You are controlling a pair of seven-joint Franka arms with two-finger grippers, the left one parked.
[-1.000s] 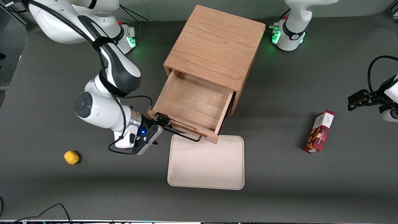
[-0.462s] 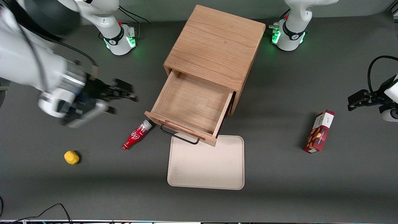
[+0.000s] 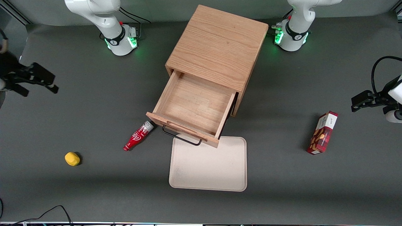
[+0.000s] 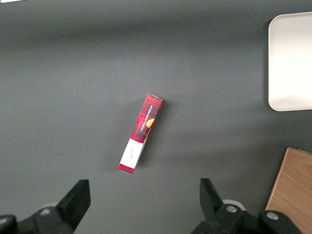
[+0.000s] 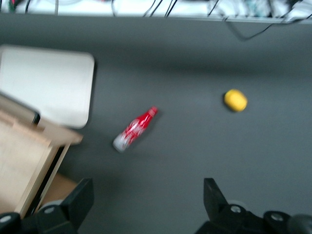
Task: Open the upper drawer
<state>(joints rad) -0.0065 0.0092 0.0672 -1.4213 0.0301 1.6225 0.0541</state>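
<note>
Currently the upper drawer (image 3: pixel 194 108) of the oak cabinet (image 3: pixel 216 47) stands pulled well out toward the front camera, its light-wood interior bare and its thin black wire handle (image 3: pixel 181 138) hanging just below the front panel. Nearest edge of the drawer front overlaps the farther rim of a cream tray (image 3: pixel 208 164), which lies flat on the dark grey table (image 3: pixel 282 188). Gripper (image 3: pixel 33 80) sits high and far toward the working arm's end of the table, well apart from the drawer and touching nothing; the wrist view shows its two fingers (image 5: pixel 78 202) spread wide with only bare table between them, so it is released and empty. A red bottle (image 3: pixel 138 136) lies on its side beside the corner of the drawer front, silver cap end close to that corner, the neck pointing away toward the front camera. A small yellow object (image 3: pixel 72 158) rests on the table farther toward the working arm's end, well apart from the bottle. A red snack box (image 3: pixel 323 132) lies flat toward the parked arm's end, well apart from the tray.
</note>
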